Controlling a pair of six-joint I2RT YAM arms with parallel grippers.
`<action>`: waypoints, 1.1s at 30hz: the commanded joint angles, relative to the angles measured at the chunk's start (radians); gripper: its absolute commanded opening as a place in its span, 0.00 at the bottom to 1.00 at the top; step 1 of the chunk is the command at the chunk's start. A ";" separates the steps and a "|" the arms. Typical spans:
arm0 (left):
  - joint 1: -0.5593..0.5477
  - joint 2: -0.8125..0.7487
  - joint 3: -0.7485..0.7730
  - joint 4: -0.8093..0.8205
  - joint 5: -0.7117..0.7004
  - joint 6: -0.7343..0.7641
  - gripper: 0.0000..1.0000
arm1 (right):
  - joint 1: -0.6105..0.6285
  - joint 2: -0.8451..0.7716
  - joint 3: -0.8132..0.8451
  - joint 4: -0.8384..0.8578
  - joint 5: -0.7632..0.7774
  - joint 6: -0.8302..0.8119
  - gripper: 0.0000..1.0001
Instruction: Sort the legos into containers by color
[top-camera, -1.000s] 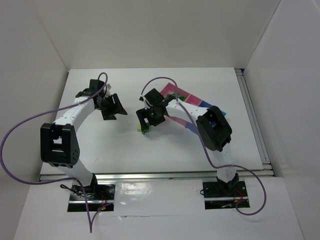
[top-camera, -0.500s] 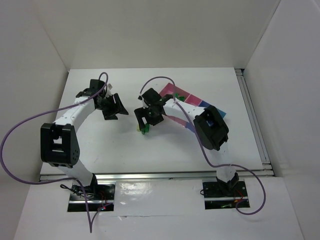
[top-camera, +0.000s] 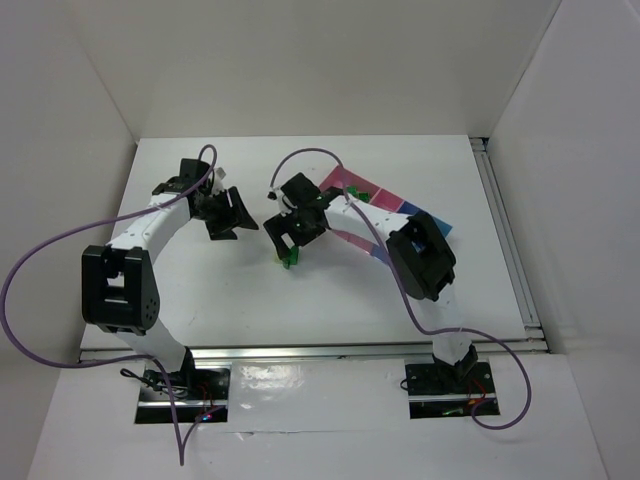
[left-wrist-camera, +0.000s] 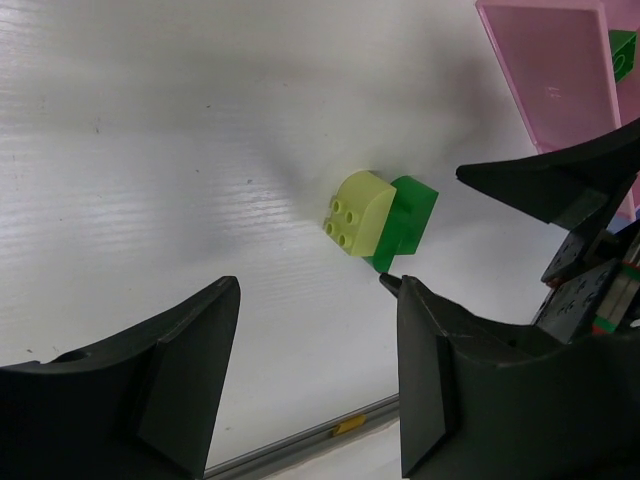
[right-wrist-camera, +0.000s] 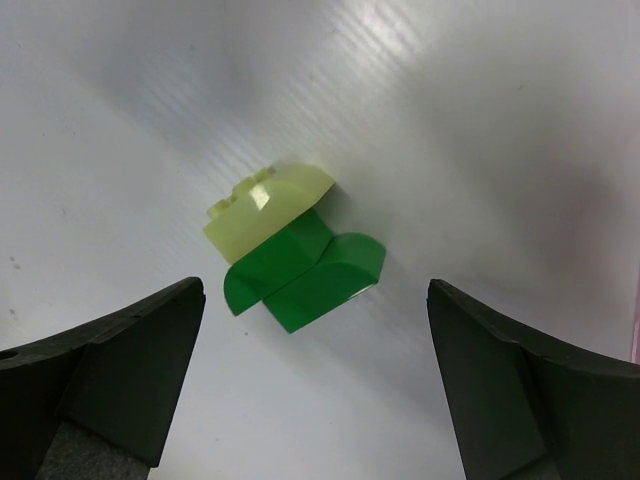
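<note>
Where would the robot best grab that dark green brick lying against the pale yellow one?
Probably from straight above, with the open right gripper that hovers over it. Pinch the green brick across its two free ends, fingers closing along the seam, since the pale yellow brick blocks one long side. Whether the two are clipped together I cannot tell.

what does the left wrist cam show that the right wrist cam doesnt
Only the left wrist view: the pink container at upper right with a green lego inside, and the left gripper, its jaws apart. Both wrist views: the right gripper, jaws wide open either side of the bricks. Both: the pale yellow-green brick touching the dark green brick on the white table.
</note>
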 joint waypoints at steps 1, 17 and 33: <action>0.003 0.019 0.020 0.020 0.031 0.012 0.69 | -0.008 0.028 0.067 0.046 -0.018 -0.041 1.00; 0.003 0.028 0.032 0.020 0.042 0.012 0.69 | 0.011 -0.025 -0.074 0.082 -0.234 -0.042 0.94; 0.003 0.028 0.032 0.020 0.051 0.012 0.69 | 0.075 -0.007 -0.061 0.021 0.133 0.144 0.92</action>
